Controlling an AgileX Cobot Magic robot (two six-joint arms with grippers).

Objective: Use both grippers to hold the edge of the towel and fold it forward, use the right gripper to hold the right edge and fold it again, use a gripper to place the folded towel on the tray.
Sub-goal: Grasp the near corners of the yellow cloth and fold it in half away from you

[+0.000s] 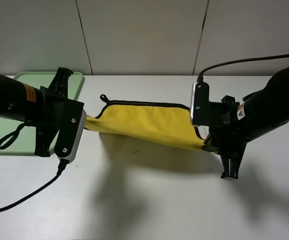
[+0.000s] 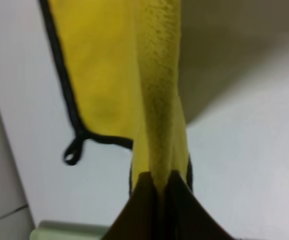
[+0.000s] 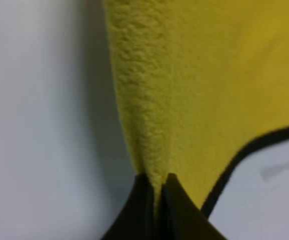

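Step in hand, by judgement: first fold, both arms engaged.

- Left end effector (image 2: 158,186): jaws pressed together, pinching a bunched ridge of the yellow towel (image 1: 144,122) at its left near corner.
- Right end effector (image 3: 157,185): jaws likewise closed on yellow plush at the right near corner. Black trim curves past just beside the jaws.
- Towel position: centre of the exterior frame, strung between the two end effectors. The held side is raised off the bench (image 1: 149,205) and throws a shadow below it. The right end sits lower in the frame than the left.
- Far edge of the towel (image 1: 144,103), with the corner loop (image 1: 103,98), lies flat on the bench toward the upper part of the frame.
- Tray (image 1: 29,76): upper left, partly hidden behind the left arm, apart from the cloth.

Key relation: the towel's long axis runs left to right, from one end effector to the other. The free trim lies up-frame from both, about equally near each. The fold probably needs both carried up-frame together, level, so the held edge lands on the far trim.
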